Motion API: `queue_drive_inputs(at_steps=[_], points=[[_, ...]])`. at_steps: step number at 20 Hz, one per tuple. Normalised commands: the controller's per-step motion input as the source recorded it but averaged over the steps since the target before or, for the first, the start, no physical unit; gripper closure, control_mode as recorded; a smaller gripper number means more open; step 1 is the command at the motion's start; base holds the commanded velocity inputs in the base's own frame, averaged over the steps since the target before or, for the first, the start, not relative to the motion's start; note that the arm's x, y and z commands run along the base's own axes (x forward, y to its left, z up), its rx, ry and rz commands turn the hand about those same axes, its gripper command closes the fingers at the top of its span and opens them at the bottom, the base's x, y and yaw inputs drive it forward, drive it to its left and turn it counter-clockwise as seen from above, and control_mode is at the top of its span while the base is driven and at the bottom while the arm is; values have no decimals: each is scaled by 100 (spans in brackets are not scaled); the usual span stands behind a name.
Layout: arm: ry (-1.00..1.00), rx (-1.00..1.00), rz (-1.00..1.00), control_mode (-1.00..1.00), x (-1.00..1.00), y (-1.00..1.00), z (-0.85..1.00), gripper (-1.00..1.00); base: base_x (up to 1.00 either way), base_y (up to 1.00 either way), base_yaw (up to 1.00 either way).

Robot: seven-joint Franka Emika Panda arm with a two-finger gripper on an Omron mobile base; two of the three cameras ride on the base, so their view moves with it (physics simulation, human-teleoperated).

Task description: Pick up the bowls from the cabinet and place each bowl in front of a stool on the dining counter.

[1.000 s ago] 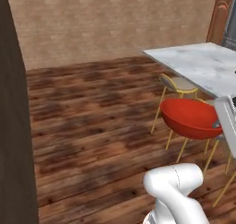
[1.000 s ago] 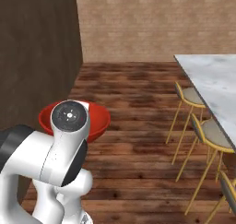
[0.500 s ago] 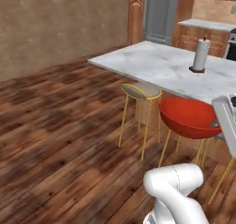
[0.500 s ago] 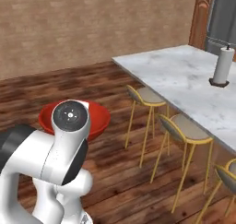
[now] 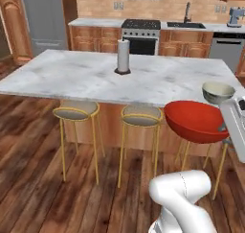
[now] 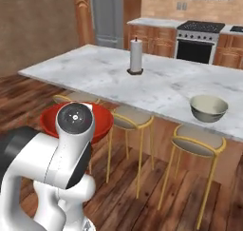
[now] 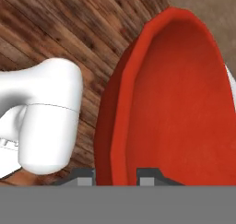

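Observation:
My gripper (image 7: 115,177) is shut on the rim of the wide, glossy red bowl (image 7: 184,103), one fingertip (image 7: 85,177) outside the wall and one inside. The bowl (image 5: 196,122) hangs in the air in front of the dining counter (image 5: 72,76), with the gripper (image 5: 222,128) at its right side. From the right base, the red bowl (image 6: 51,121) sits partly behind my arm. The smaller cream bowl (image 5: 217,92) stands on the counter near its front edge, above a stool (image 6: 198,139). More stools (image 5: 76,111) (image 5: 140,116) line the counter's near side. The cabinet is out of view.
A paper towel roll (image 5: 123,57) stands upright mid-counter. Behind the counter run lower wooden cabinets, a stove (image 5: 141,35) and a sink worktop (image 5: 191,26). A grey fridge (image 5: 43,16) stands at the back left. Wooden floor (image 5: 33,179) lies open to the left.
The whole picture has swung round as the base turned: the brick wall and bare floor gave way to the counter, stools and kitchen. The red bowl stays in the gripper.

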Motion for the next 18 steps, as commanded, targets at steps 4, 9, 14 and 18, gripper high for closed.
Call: queue_drive_inputs(at_steps=[4,9,14,18], points=[[0,0,0,100,0,0,0,100,11,49,-86],[0,0,0,100,0,0,0,100,16,65,-79],[0,0,0,100,0,0,0,100,39,89,-38],[0,0,0,100,0,0,0,100,26,45,-6]])
